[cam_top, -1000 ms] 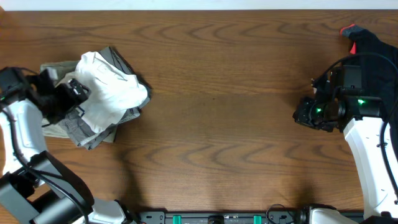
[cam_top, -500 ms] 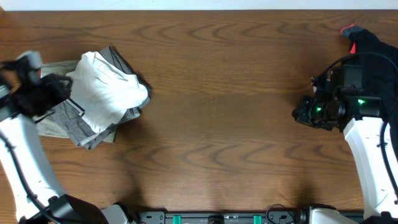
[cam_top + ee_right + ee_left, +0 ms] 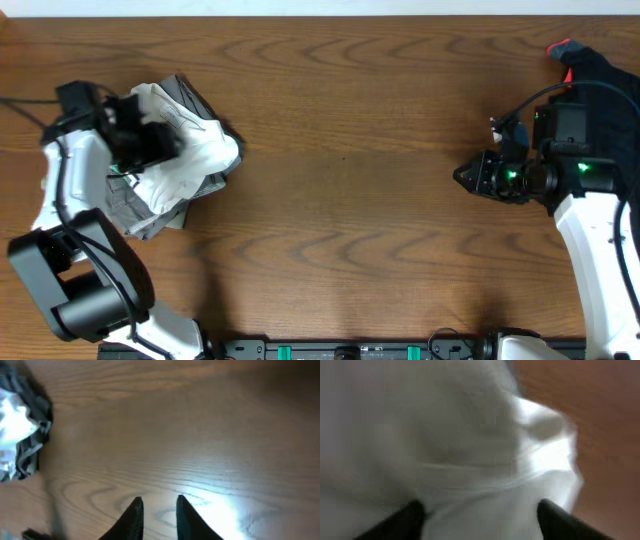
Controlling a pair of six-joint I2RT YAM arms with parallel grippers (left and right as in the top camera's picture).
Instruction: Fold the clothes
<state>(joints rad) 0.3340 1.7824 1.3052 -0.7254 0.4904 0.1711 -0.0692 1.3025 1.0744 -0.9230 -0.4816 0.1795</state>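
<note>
A crumpled white T-shirt (image 3: pixel 200 150) lies on top of grey-khaki trousers (image 3: pixel 135 212) at the left of the table. My left gripper (image 3: pixel 165 140) hangs right over the T-shirt with its jaws wide open. In the left wrist view white fabric (image 3: pixel 470 435) fills most of the frame and lies between the two fingertips (image 3: pixel 477 515), not pinched. My right gripper (image 3: pixel 462 175) hovers over bare wood at the right, pointing left, jaws a little apart and empty (image 3: pixel 159 505). A black garment (image 3: pixel 605 85) lies at the far right behind the right arm.
The wooden table (image 3: pixel 350 200) stretches between the two arms. A small red part (image 3: pixel 560 47) shows at the black garment's top edge. The right wrist view shows the pile of white and grey fabric (image 3: pixel 22 435) far off at its left.
My left arm swung out to the left edge and then back over the pile, now directly above the white T-shirt. My right gripper turned and reached slightly leftward.
</note>
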